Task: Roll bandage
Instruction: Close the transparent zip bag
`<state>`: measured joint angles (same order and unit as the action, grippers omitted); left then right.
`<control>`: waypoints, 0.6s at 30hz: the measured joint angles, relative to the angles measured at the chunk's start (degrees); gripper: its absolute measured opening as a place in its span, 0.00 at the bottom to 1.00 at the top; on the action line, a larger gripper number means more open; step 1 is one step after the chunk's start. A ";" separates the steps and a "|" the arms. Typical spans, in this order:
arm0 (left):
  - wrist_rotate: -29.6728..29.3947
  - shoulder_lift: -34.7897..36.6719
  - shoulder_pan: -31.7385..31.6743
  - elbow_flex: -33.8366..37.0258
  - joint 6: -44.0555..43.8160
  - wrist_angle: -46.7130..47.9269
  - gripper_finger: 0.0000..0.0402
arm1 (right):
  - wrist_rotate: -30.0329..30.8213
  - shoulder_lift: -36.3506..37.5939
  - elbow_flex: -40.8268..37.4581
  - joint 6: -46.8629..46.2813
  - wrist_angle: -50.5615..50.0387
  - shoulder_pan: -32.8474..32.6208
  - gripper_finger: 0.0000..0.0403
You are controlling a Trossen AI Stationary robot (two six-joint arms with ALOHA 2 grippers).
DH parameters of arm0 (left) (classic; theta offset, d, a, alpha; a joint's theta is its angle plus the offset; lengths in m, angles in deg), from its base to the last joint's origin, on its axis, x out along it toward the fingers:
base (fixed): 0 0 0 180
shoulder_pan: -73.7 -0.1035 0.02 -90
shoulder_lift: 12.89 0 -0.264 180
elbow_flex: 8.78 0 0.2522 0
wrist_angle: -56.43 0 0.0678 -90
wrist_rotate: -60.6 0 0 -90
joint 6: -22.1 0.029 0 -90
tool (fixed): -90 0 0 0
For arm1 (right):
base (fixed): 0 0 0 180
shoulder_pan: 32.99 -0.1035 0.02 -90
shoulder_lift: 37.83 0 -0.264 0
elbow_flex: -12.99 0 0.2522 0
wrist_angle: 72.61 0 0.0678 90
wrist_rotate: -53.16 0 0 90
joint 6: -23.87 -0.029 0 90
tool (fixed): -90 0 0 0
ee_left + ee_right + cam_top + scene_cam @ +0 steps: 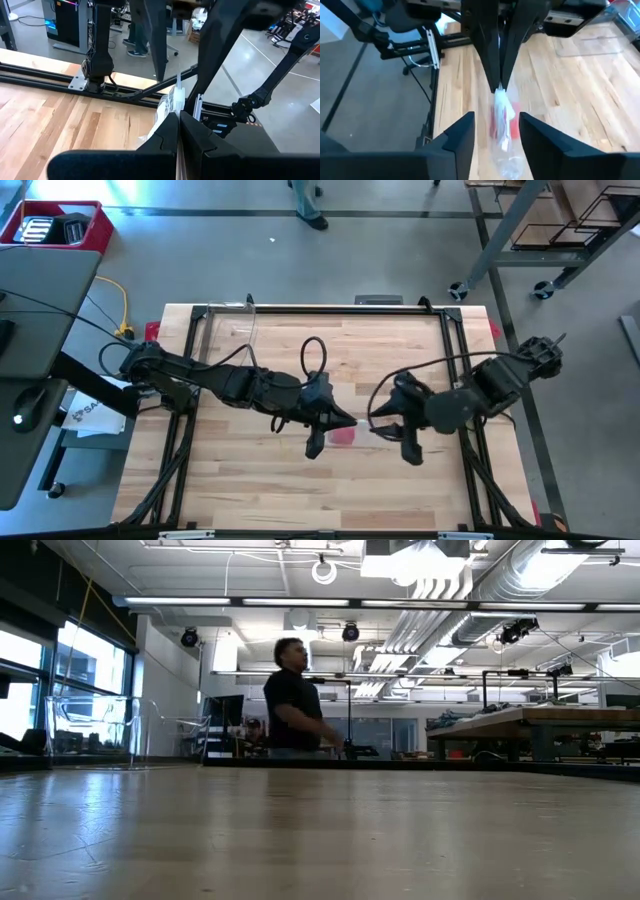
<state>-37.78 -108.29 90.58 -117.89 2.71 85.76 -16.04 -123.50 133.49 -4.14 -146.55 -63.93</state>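
A crinkled clear plastic bag point(501, 125) with the red bandage point(513, 121) inside it is at the table's middle, between my two grippers; the red also shows in the high view point(343, 436). My left gripper point(178, 114) is shut on the bag and also shows in the high view point(340, 423). My right gripper point(497, 134) is open. Its fingers stand on either side of the bag without plainly touching it, and it comes from the table's right point(382, 427). The low view shows neither gripper nor the bag. My left gripper pinches a thin upper edge of the plastic bag point(178, 95) between its two shut fingertips point(492, 75). The bag hangs slack below the fingertips with the red bandage inside it. I cannot tell whether the bag's lower end rests on the table.
A clear acrylic stand point(247, 325) stands at the table's far left. A black frame rail point(320, 309) runs round the table's edges. A person point(295, 705) stands in the room beyond the table.
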 joint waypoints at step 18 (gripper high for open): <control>3.01 -0.02 0.00 0.00 6.22 0.36 0.13 | 0.17 -1.77 0.00 -1.64 -1.34 -0.02 0.01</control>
<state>-34.77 -108.31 90.58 -117.89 8.93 86.12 -15.87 -125.27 133.49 -5.78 -147.89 -63.95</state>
